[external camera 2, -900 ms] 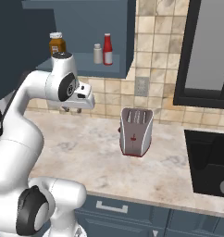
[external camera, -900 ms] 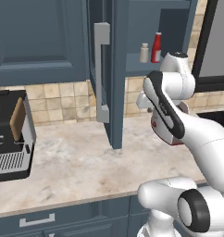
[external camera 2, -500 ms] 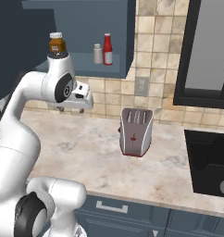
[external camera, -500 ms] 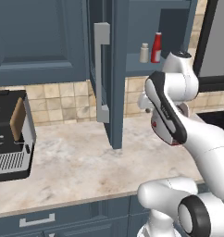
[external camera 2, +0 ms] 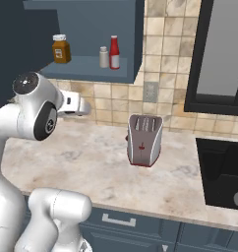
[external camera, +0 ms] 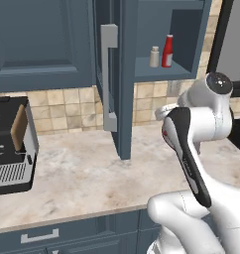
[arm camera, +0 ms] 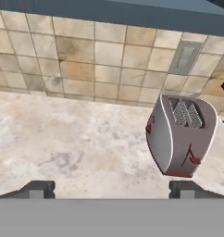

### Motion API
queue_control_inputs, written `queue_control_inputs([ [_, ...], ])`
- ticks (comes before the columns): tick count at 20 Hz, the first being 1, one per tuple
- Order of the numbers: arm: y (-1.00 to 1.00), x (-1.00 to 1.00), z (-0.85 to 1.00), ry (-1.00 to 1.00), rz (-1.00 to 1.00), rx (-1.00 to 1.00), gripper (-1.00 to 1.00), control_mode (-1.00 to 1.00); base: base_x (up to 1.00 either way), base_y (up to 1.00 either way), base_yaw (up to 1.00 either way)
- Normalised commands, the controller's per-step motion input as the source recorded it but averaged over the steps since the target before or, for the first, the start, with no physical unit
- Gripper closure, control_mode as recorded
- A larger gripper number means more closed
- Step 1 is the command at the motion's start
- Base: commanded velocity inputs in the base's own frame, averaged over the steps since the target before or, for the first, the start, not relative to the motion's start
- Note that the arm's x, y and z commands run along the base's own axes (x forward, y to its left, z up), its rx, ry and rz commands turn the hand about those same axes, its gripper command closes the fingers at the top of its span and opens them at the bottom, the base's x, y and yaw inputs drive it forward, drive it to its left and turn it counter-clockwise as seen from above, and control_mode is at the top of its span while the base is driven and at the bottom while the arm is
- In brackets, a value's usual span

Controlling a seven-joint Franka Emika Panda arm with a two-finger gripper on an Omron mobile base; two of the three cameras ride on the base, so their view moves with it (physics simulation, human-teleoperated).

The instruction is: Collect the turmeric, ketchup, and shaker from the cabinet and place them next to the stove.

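Dark gripper (arm camera: 111, 189) fingertips are seen spread wide, grasping nothing, above the marble table (arm camera: 63, 139). Ahead stands a toaster (arm camera: 181, 136). Higher up, on the cabinet (external camera 2: 91, 69) shelf, turmeric (external camera 2: 61, 48), shaker (external camera 2: 104, 57) and ketchup (external camera 2: 114, 52) are kept.

No text or label is legible on anything.

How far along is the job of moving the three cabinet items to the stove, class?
Done: the cabinet door stands open. In hand: nothing; the tool is open and empty, facing the toaster and counter. Left: the turmeric, shaker and ketchup all sit on the shelf, so all three must be carried over.
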Motion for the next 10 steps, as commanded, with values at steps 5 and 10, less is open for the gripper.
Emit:
queue_control_inputs([
  [5, 0.00, -0.06, 0.72, -0.42, 0.01, -0.01, -1.00, -1.00, 0.00, 0.00, 0.00],
  [10, 0.00, 0.01, 0.80, -0.31, 0.02, 0.05, -1.00, -1.00, 0.00, 0.00, 0.00],
])
